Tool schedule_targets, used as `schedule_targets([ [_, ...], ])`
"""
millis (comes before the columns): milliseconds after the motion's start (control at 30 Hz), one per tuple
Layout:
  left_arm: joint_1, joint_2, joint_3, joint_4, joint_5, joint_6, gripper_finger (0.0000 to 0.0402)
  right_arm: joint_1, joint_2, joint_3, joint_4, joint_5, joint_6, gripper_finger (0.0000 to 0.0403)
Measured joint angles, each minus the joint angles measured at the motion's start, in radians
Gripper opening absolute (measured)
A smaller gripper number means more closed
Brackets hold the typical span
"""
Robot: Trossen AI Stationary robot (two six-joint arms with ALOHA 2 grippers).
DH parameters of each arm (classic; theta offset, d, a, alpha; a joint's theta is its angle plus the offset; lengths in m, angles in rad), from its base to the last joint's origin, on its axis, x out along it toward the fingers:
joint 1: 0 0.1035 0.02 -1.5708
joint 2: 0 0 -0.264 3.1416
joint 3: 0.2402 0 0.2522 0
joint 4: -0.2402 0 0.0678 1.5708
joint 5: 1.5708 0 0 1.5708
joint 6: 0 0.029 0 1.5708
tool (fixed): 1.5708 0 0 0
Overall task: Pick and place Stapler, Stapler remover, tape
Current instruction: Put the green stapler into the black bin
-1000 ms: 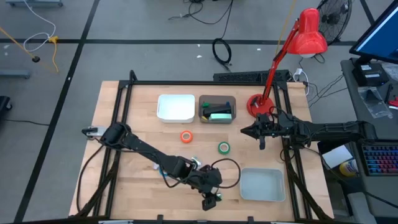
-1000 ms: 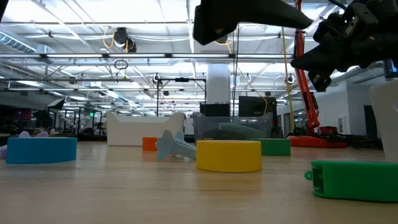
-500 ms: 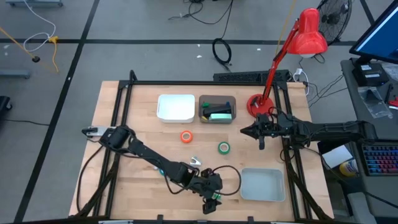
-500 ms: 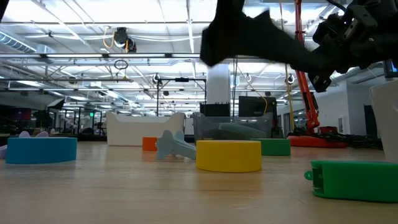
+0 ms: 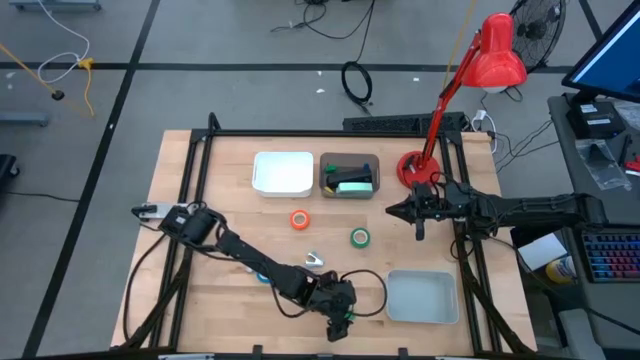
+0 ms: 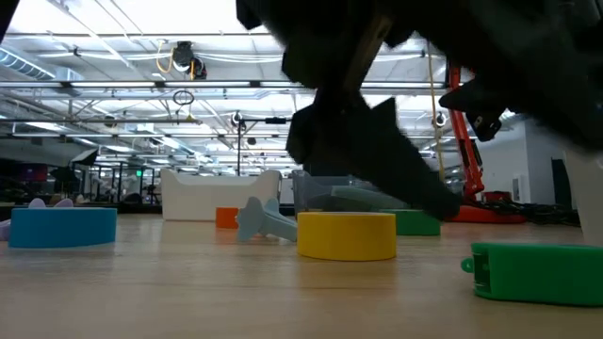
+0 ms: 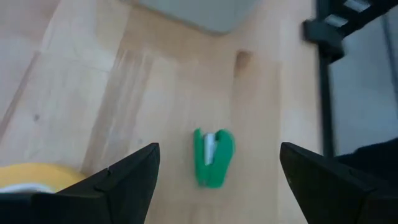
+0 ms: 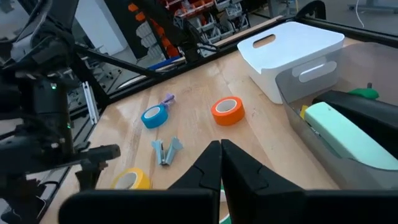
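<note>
Stapler, green, lies on the bare table (image 5: 200, 290) near the front edge, directly under the left gripper (image 5: 341, 324), whose fingers stand wide apart. Yellow tape (image 6: 346, 235) sits just beside. Right gripper (image 5: 397, 211) hovers closed, well apart, near the lamp (image 5: 495, 52).

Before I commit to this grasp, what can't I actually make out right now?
- High view: the left gripper hides most of the green piece below it. The yellow tape is fully under that arm.
- Low view: the left arm's dark blur blocks part of the green tape.
- Left wrist view: the yellow tape is cut off by the picture edge and a finger.
</note>
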Motion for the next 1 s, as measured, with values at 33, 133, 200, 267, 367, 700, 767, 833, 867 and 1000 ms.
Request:
schedule_targets([
  [33, 0.0, 0.002, 0.0, -0.01, -0.001, 0.001, 0.0337, 0.0, 0.0, 0.0, 0.0, 0.006, 0.0, 0.0004],
  [133, 0.003, 0.02, 0.0, 0.005, -0.002, 0.012, 0.0337, 0.0, 0.001, 0.0, -0.001, 0.022, 0.0, 0.0004],
  [200, 0.003, 0.028, -0.001, -0.01, 0.005, 0.012, 0.0335, 0.0, 0.0, 0.0, 0.001, 0.028, 0.0, 0.0004],
  [267, 0.001, 0.044, 0.0, 0.011, 0.008, 0.013, 0.0333, 0.0, 0.001, 0.0, 0.001, 0.041, 0.0, 0.0004],
  [367, -0.004, 0.052, 0.0, 0.003, 0.014, 0.018, 0.0331, 0.0, 0.0, 0.0, 0.003, 0.048, 0.0, 0.0004],
  [700, -0.006, 0.067, 0.002, 0.019, 0.016, 0.017, 0.0329, 0.0, 0.001, -0.001, 0.002, 0.049, 0.002, 0.0004],
  [767, -0.006, 0.068, 0.002, 0.034, 0.02, 0.019, 0.033, 0.0, 0.001, -0.001, 0.002, 0.049, 0.008, 0.0004],
  [833, -0.009, 0.07, 0.002, 0.048, 0.02, 0.025, 0.0332, 0.0, 0.001, -0.001, 0.002, 0.049, 0.008, 0.0004],
  [867, -0.011, 0.07, 0.002, 0.048, 0.02, 0.04, 0.0332, 0.0, 0.001, -0.001, 0.002, 0.049, 0.008, 0.0004],
  [1000, -0.013, 0.07, 0.001, 0.036, 0.013, 0.09, 0.0327, 0.0, 0.001, -0.001, 0.002, 0.049, 0.017, 0.0004],
])
